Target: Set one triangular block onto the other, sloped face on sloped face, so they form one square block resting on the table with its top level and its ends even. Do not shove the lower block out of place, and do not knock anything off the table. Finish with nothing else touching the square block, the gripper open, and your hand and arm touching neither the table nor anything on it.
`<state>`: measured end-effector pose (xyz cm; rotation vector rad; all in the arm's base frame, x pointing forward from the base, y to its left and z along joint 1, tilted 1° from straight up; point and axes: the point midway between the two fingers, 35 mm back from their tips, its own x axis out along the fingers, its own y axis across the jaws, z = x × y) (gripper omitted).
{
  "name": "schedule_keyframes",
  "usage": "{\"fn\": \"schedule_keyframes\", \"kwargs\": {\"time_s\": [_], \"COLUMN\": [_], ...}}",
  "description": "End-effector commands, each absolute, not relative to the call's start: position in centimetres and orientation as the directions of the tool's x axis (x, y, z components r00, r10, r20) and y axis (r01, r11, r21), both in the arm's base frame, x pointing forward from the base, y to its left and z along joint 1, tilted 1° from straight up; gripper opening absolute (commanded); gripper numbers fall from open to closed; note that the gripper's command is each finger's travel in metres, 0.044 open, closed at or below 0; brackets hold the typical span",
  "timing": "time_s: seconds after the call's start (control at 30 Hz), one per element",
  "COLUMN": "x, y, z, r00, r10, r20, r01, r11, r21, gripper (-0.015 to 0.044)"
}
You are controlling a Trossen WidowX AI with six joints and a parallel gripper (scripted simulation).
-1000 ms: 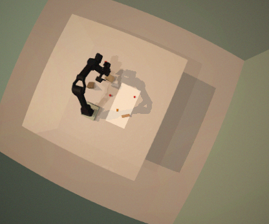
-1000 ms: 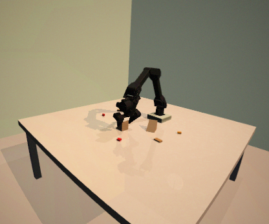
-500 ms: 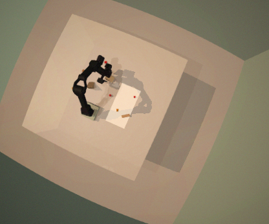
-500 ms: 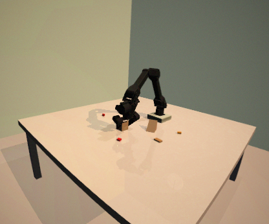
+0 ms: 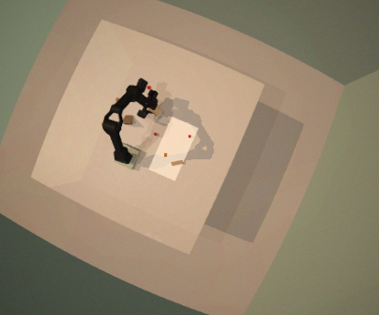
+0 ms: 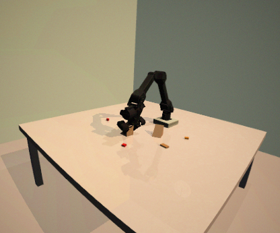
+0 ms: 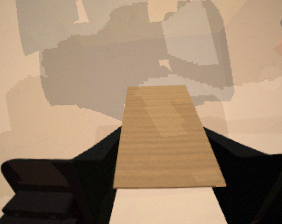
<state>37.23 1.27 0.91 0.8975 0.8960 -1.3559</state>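
the gripper (image 5: 149,107) (image 6: 131,127) (image 7: 158,128) is pinching 1 wooden triangular block (image 5: 157,110) (image 6: 130,131) (image 7: 164,145), its 2 fingers against opposite sides. the other triangular block (image 5: 128,119) (image 6: 158,130) stands on the table (image 5: 85,137) (image 6: 200,161), apart from the held one and nearer the pale base plate (image 5: 136,160) (image 6: 172,124). so the 2 blocks aren't stacked. a flat orange-brown piece (image 5: 177,163) (image 6: 164,145) and a small orange block (image 5: 165,155) (image 6: 186,137) lie well away from the gripper.
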Motion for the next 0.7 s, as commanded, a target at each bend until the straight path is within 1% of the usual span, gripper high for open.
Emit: {"fn": "schedule_keyframes", "kwargs": {"time_s": [0.0, 0.23, 0.27, 0.37, 0.67], "x": [37.1, 37.2, 37.2, 37.2, 37.2], "y": [1.2, 1.3, 1.3, 1.2, 0.0], "z": [0.8, 1.2, 1.2, 1.2, 2.2], "r00": [0.015, 0.018, 0.018, 0.016, 0.01], "r10": [-0.404, -0.402, -0.402, -0.39, -0.167], "r20": [-0.914, -0.916, -0.916, -0.921, -0.986], "r01": [1.0, 1.0, 1.0, 1.0, 1.0], "r11": [0.02, 0.017, 0.017, 0.017, 0.016], "r21": [0.008, 0.012, 0.012, 0.01, 0.008], "gripper": [0.0203, 0.0019, 0.0, 0.0, 0.0]}}
